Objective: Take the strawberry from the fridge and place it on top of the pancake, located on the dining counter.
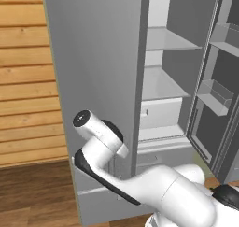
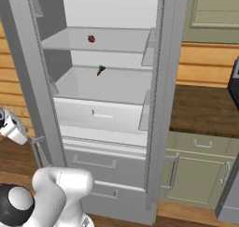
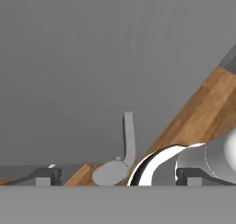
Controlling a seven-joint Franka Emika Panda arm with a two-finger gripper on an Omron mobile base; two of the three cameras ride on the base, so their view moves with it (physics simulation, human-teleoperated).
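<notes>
The fridge (image 2: 107, 104) stands open, and its left door (image 1: 95, 81) swings out wide. The tool (image 3: 120, 178) sits low down, right by the outer face of that door. Its two dark tips are far apart at the bottom of the hand view, so the tool is spread wide and pinches nothing. The door's bar handle (image 3: 129, 138) sits just in front of the tool, between the two tips and a bit ahead of them.

The strawberry (image 2: 91, 39) lies on the upper shelf (image 2: 100, 43) inside the fridge. That is up high and far off to the right of the tool, on the other side of the door. A small orange piece with a green top (image 2: 100, 70) lies on the shelf below it.

Here is what could go wrong. The open door is between the tool and the fruit, so a straight swing to the right would likely bump the door and push it shut. The arm must go around the door edge first. The strawberry is tiny, so a reach that is a bit off could knock it and make it roll. The tool could also grab the orange piece by mistake, since it is the nearer one.
</notes>
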